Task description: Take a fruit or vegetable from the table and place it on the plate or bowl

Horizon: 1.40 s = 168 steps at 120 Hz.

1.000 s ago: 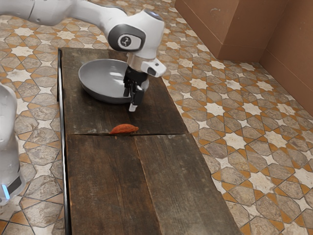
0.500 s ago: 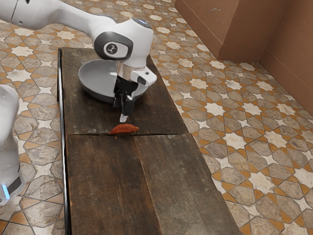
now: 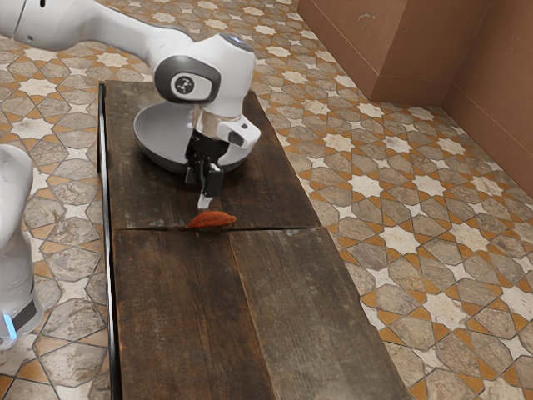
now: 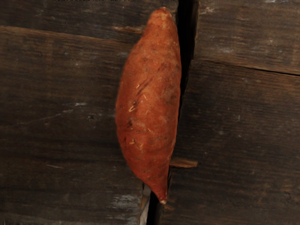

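Observation:
An orange-brown sweet potato (image 3: 211, 220) lies on the dark wooden table (image 3: 250, 317), along the seam between two boards. My gripper (image 3: 201, 193) hangs just above its middle, pointing down, fingers open and empty. In the wrist view the sweet potato (image 4: 149, 101) lies straight under my hand, lengthwise along the dark gap between the boards. A grey bowl (image 3: 158, 133) stands behind my gripper at the far end of the table, partly hidden by my arm.
The table is long and narrow, with a black edge rail (image 3: 104, 250) along the exterior view's left. Patterned floor tiles (image 3: 400, 208) surround it. The robot's white base (image 3: 12, 250) stands at the exterior view's left edge.
My hand has moved from the bowl's rim toward the sweet potato and come lower, now hanging just above it. The sweet potato and the bowl have not moved.

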Motion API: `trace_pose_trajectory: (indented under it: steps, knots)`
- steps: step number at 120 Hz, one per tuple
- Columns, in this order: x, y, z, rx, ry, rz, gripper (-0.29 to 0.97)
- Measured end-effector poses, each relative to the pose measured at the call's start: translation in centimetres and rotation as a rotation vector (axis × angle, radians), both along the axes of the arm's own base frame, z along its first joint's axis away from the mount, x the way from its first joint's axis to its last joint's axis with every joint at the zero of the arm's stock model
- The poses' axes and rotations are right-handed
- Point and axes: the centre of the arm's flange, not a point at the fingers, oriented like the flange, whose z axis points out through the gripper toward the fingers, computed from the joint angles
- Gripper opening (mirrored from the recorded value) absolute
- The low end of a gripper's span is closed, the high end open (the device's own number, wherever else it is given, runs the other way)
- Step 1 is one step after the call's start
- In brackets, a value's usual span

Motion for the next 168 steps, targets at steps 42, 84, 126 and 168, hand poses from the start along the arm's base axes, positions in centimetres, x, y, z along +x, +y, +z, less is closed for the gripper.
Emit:
trace_pose_trajectory:
  steps: [42, 84, 126, 168]
  knots:
    - [0.6, 2.1, -1.4, 0.024, 0.024, 0.036, 0.68]
    - [2.5, 0.4, -4.2, 0.033, 0.052, 0.015, 0.68]
    - [3.3, 0.0, -5.1, 0.030, 0.043, 0.018, 0.66]
    - [4.1, -0.3, -6.8, 0.028, 0.058, 0.025, 0.47]
